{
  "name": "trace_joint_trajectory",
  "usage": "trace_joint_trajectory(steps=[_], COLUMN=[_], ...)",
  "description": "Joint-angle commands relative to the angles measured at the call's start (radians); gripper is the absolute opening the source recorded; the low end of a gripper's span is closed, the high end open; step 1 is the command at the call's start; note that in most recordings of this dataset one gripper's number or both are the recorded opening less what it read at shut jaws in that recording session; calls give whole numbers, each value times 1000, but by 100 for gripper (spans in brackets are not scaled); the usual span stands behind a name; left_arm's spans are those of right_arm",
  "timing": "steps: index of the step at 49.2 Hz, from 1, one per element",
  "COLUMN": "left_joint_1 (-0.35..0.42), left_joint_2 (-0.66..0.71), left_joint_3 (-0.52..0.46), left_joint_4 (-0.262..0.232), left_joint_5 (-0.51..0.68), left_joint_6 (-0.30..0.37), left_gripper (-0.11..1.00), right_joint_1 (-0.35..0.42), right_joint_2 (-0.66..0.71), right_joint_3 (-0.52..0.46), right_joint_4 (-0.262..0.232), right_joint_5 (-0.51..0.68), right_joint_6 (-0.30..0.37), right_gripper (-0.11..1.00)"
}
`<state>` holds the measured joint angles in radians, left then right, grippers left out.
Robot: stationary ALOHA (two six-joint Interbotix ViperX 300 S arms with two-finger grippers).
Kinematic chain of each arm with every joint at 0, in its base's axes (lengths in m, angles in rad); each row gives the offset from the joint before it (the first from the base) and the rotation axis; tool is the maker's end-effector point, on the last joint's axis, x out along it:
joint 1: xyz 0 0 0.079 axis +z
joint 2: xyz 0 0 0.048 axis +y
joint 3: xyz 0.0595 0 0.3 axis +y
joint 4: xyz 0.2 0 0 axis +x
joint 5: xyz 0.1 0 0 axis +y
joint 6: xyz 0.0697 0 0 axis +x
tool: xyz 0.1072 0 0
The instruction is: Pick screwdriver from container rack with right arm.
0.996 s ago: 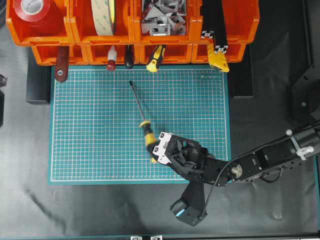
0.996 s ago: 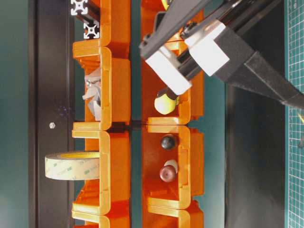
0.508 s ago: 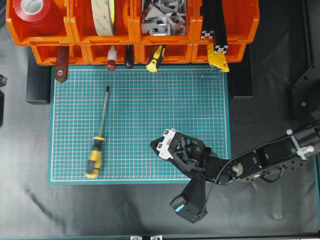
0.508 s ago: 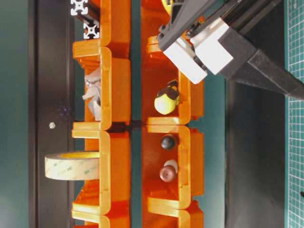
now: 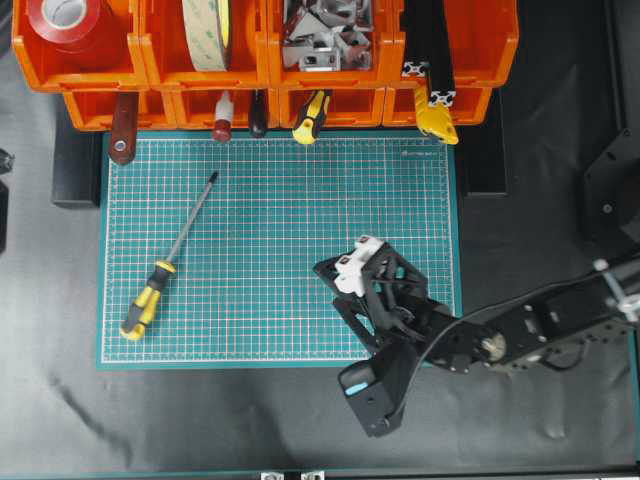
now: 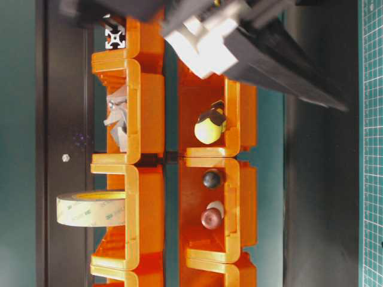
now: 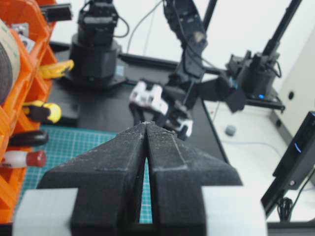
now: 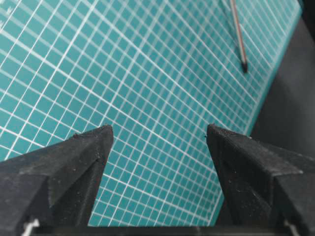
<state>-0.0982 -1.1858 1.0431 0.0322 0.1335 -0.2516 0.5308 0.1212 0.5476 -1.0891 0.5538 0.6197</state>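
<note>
The screwdriver [image 5: 150,298], with its yellow-and-black handle and thin dark shaft, lies loose on the left part of the green mat [image 5: 300,200]. Its tip points up-right toward the orange container rack [image 5: 190,108]. My right gripper [image 5: 335,280] hovers over the mat's right-centre, well apart from the screwdriver, open with nothing between its fingers. In the right wrist view the open right gripper [image 8: 157,130] frames bare mat, and the screwdriver shaft [image 8: 237,34] shows far ahead. My left gripper [image 7: 146,123] is shut and empty; the overhead view does not show it.
The rack's front bins hold a stubby yellow-and-black handle [image 5: 312,115], a dark handle [image 5: 258,112], a red-capped tool [image 5: 222,122] and a brown handle [image 5: 124,125]. Tape rolls [image 5: 208,30], metal brackets [image 5: 325,35] and a black extrusion [image 5: 430,50] fill the back bins.
The screwdriver left my right gripper at mid-mat and slid to the mat's left side, turning as it went. The right gripper opened wide and shifted a little to the right.
</note>
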Motion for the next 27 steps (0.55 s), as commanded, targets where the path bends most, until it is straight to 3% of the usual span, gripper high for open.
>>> trace_joint_trajectory(steps=[1, 12, 27], left_joint_1=[0, 0, 0], left_joint_2=[11, 9, 8], left_joint_3=[-14, -14, -14], left_joint_4=[3, 3, 3], left_joint_5=[-3, -3, -3], left_joint_6=[-3, -3, -6], left_gripper=[0, 0, 0], right_joint_1=[31, 92, 126], right_joint_2=[-66, -161, -291], right_joint_3=[-6, -5, 8], right_joint_4=[-3, -23, -55], right_joint_5=[66, 206, 253], right_joint_6=[66, 239, 457], right_gripper=[75, 75, 75])
